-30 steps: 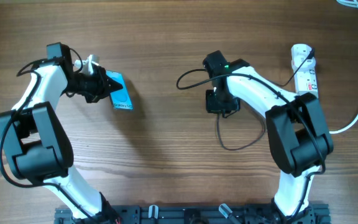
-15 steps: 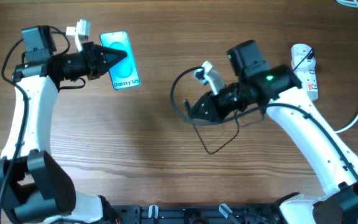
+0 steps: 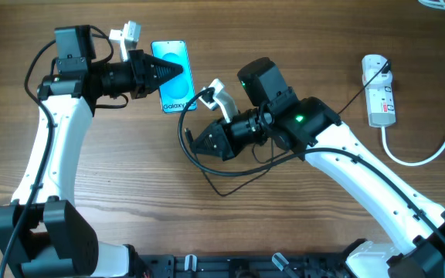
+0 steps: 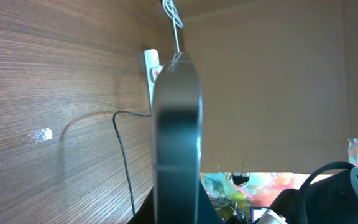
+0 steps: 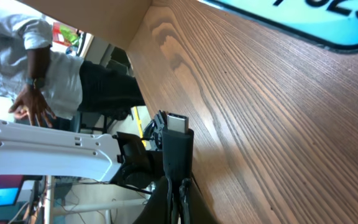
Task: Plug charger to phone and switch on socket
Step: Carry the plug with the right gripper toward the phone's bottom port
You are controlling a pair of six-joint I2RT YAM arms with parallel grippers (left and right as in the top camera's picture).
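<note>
Phone (image 3: 168, 54), clamped in my left tool (image 3: 168, 74), runs twelve-to-six, its lower end at eleven o'clock from my right tool (image 3: 192, 145), which pinches the charger (image 5: 176, 140).

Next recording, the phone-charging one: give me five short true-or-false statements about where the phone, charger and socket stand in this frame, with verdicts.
1. The left claw is shut on the phone. True.
2. The right claw holds nothing. False: it is shut on the connector end of the charger.
3. The charger's connector sits in the phone. False: it is apart from the phone, with bare table between them.
4. The socket lies on the robot's far right, away from both claws. True.
5. The phone's screen is dark. False: it is lit cyan-blue.
</note>
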